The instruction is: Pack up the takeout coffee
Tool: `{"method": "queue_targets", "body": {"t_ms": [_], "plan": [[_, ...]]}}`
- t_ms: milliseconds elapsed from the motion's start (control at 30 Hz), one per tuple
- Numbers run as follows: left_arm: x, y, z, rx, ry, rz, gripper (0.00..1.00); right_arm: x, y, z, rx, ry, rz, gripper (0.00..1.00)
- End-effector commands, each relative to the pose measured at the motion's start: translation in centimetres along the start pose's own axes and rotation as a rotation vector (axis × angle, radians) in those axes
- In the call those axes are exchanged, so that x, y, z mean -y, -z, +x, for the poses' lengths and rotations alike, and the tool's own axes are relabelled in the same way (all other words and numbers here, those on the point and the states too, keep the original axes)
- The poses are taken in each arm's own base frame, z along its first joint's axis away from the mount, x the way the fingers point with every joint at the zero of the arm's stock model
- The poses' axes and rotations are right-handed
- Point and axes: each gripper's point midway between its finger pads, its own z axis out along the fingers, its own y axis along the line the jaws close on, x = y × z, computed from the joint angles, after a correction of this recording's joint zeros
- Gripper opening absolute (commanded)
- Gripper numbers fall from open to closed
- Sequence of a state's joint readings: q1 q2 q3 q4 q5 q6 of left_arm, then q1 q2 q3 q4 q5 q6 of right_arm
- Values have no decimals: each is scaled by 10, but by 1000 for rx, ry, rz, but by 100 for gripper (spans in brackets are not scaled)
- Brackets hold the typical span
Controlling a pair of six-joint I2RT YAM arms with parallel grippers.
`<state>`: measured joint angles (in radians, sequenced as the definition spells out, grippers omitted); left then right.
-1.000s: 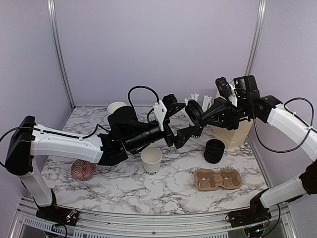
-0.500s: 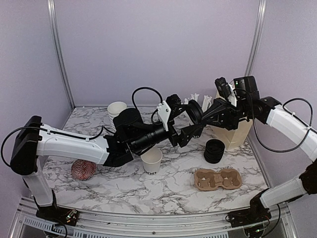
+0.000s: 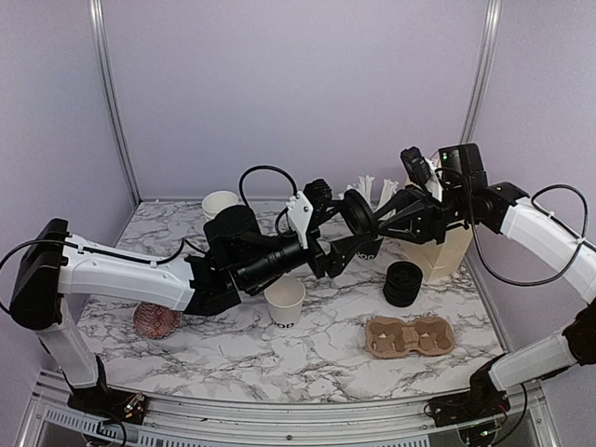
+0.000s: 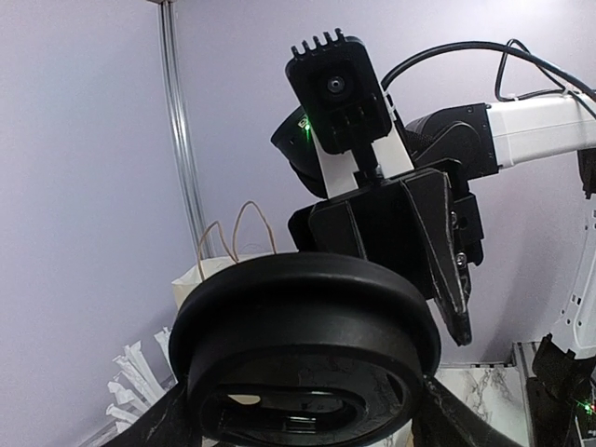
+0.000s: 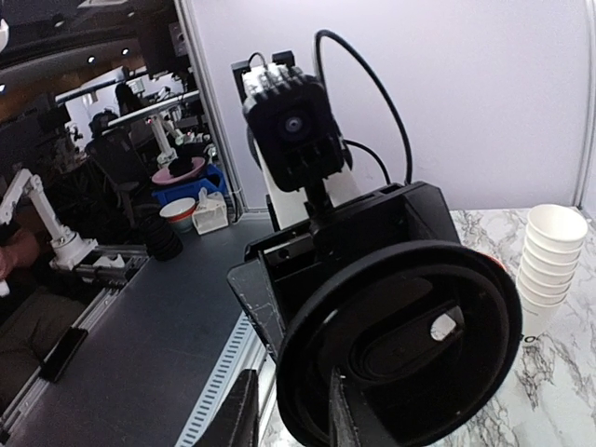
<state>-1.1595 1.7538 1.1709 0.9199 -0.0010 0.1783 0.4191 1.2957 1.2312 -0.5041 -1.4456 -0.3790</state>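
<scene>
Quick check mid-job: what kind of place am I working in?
Probably a mock coffee counter in a lab or show booth: marble-look tabletop, cardboard cup carrier, stacked white cups, lilac panel walls, other robot rigs beyond.

Right end effector [image 3: 374, 220] loosened on the lid [image 3: 357, 212].

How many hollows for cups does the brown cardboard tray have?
2: the left hollow and the right hollow of the cardboard tray, side by side on the table, front right. Both look empty; none seems hidden.
</scene>
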Motion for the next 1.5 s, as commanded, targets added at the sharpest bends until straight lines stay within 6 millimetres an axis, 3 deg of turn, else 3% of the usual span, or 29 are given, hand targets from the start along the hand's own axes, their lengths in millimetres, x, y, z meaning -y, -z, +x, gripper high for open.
{"method": "queue_targets", "body": {"t_ms": [0,100,333,533,633,833,1000,1467], "plan": [[-12,20,-22,-37,4,-47,76,5,9,-4,-30,28,102,31],[-26,36,-4,-240,14,-116,76,18,18,3,-101,90,231,38],[-48,92,45,-735,43,-210,76,89,45,43,-239,15,609,39],[-61,141,68,-1003,132,-247,78,105,31,62,-271,-11,593,37],[-67,156,78,-1102,171,-245,78,113,22,70,-294,-31,584,35],[-66,165,99,-1213,254,-194,78,125,7,94,-339,-105,551,34],[-65,157,116,-1275,249,-170,77,127,-6,112,-360,-165,510,35],[-60,148,153,-1383,233,-129,77,130,-6,120,-375,-183,531,35]]}}
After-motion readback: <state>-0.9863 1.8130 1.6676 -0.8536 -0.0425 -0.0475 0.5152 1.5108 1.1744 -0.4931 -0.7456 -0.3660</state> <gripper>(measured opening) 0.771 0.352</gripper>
